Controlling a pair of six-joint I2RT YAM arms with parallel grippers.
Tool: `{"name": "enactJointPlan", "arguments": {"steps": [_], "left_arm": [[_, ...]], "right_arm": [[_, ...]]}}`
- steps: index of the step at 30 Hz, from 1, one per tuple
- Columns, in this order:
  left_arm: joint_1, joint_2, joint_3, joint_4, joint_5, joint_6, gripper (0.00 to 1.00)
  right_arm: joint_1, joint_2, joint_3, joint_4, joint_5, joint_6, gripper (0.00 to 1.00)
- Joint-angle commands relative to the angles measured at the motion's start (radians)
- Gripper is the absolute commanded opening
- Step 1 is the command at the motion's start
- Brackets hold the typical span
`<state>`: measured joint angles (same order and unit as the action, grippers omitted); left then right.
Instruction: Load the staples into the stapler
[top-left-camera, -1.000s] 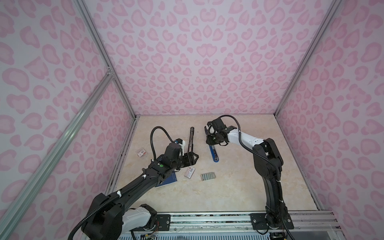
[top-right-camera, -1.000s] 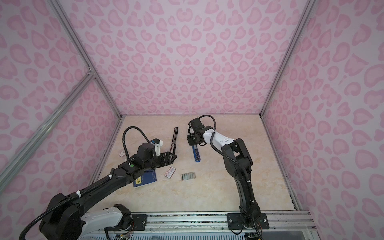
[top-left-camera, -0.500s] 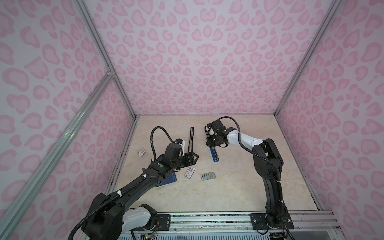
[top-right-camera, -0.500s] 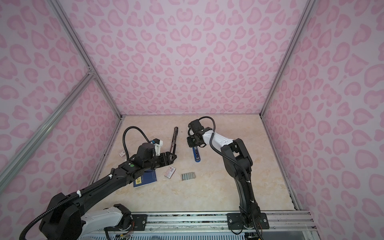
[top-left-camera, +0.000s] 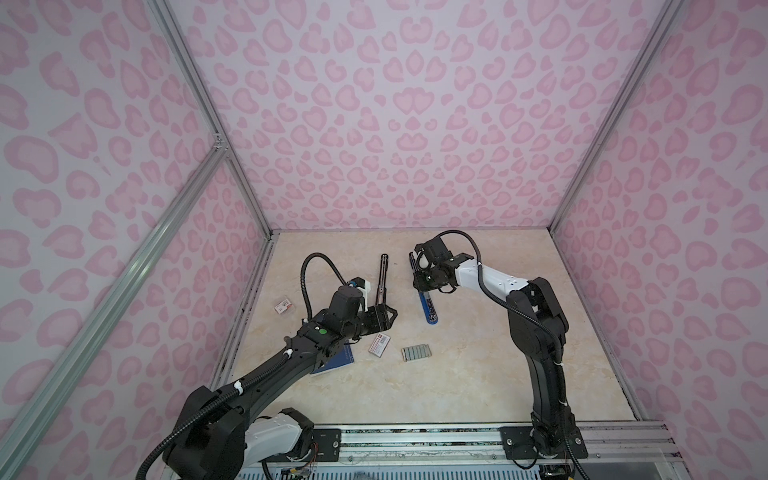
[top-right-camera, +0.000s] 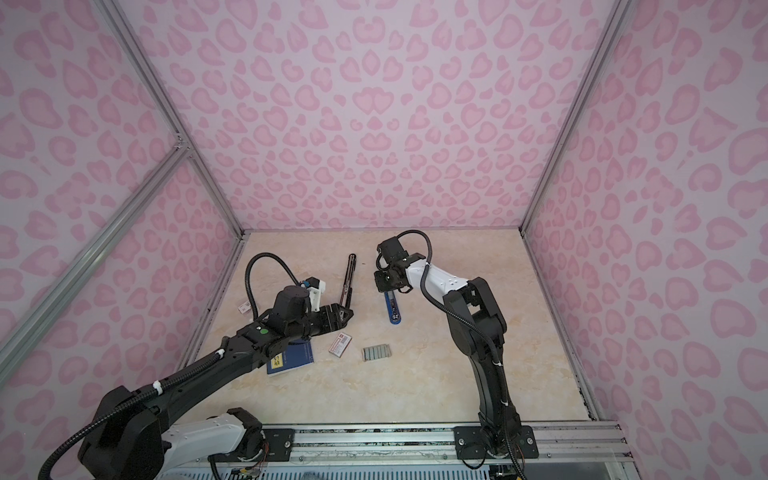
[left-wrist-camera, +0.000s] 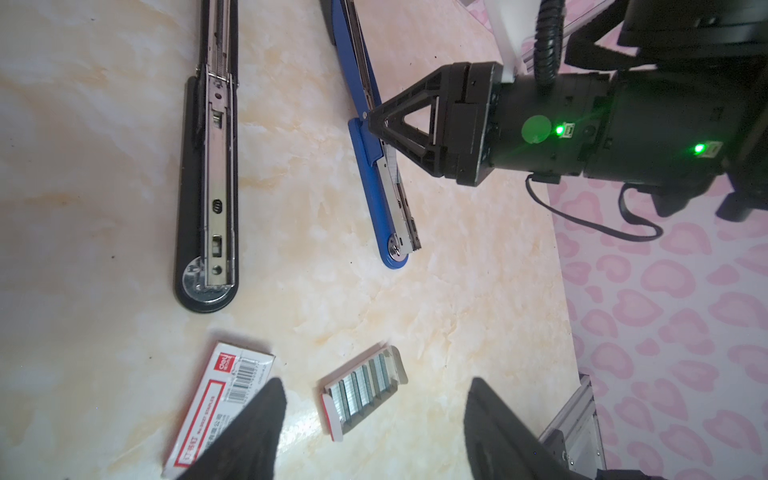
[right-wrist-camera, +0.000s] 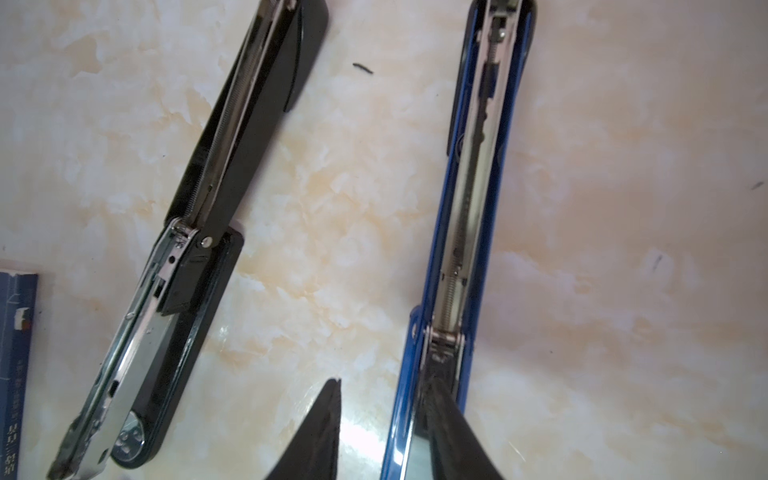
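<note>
Silvery-grey staples lie flat on the beige marbled tabletop, just below centre in both top views. A white-and-red box sits just to their left.

The left gripper hangs up and to the left of the strips, apart from them. Its jaws are spread wide and hold nothing. In the left wrist view the staples show low in the frame, in the gap between its two dark fingers.

The right gripper is well above the staples in the frame, at the hinge of the blue stapler, which is folded out flat. Its jaws are partly apart. In the right wrist view one finger is beside the stapler and the other is over its metal channel, with nothing clamped.

The black stapler lies open to the left of the blue one.
</note>
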<state>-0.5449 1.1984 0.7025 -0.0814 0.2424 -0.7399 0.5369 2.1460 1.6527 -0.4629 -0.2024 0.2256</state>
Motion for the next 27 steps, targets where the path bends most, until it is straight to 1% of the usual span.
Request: {"name": "enactJointPlan", "arguments": {"steps": [1,15,27], "left_arm": [[0.002,-0.005,-0.001,0.005,-0.005,-0.004,0.71],[0.002,0.006,-0.005,0.014,0.0,-0.004,0.71],[0.001,0.008,-0.011,0.025,0.005,-0.009,0.71]], "right_arm": [[0.005,0.008,-0.013,-0.004,0.002,0.006,0.36],[0.026,-0.077,-0.158,0.046,-0.005,0.022,0.34],[0.044,-0.151,-0.291,0.095,0.025,0.045,0.34]]}}
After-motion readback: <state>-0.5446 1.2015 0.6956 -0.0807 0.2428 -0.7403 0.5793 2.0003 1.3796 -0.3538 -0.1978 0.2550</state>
